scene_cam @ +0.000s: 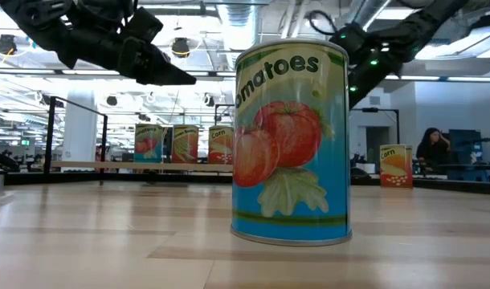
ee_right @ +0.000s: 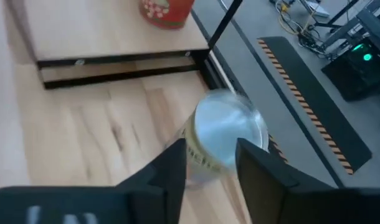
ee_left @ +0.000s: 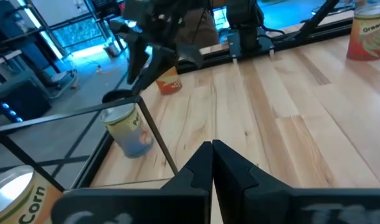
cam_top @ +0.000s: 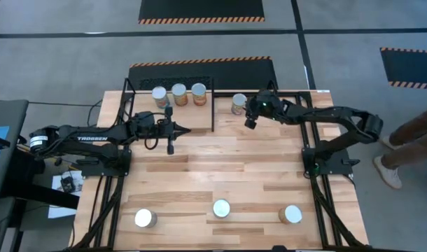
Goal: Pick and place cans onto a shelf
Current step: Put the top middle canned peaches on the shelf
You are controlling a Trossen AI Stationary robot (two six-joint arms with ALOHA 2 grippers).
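Three cans stand upright on the shelf at the table's far side. A fourth can stands on the tabletop just right of the shelf. My right gripper is open and hovers beside it. In the right wrist view the silver top of this can shows just beyond the gap between the fingers, which do not touch it. My left gripper is shut and empty above the table in front of the shelf; it also shows in the left wrist view. Three more cans stand near the table's near edge.
The shelf's thin black frame stands between the two grippers. The tomato can fills the middle of the low view. A person's leg and shoe show beyond the table's right edge. Bare planks lie across the table's middle.
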